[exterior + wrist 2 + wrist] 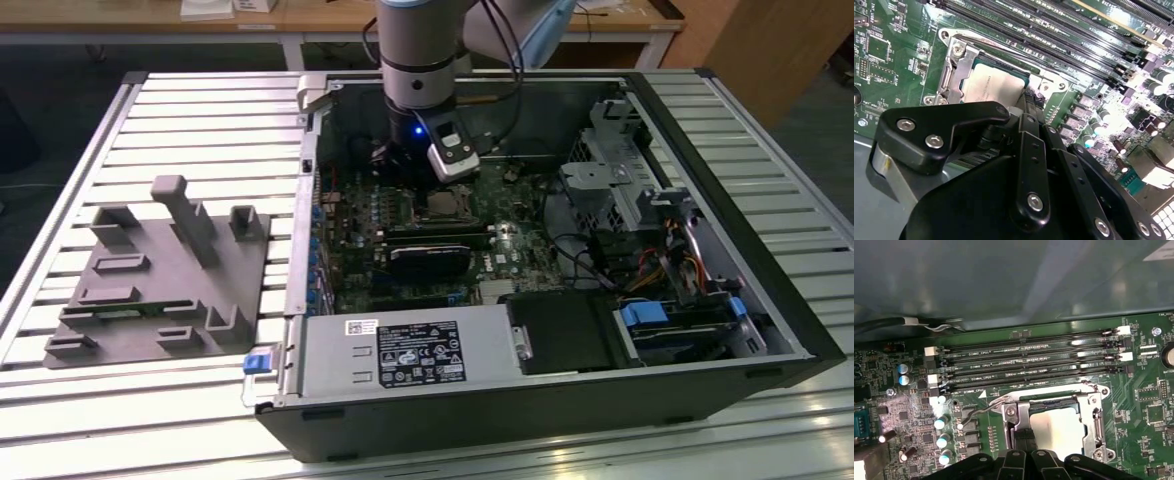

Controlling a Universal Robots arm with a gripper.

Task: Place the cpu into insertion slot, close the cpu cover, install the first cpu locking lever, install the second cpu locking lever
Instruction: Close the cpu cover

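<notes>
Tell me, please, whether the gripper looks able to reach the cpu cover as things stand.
Probably yes: the gripper hangs right at the cpu cover, which lies over the cpu; nothing stands between.

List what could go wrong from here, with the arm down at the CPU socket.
1. The end effector sits tight against the cover; a slip could scrape the cpu.
2. A thin lever seems to stand loose at the cover's corner; it might miss its catch or spring away.
3. The memory slots and capacitors lie close beside the cover; a sideways push could strike them.
</notes>
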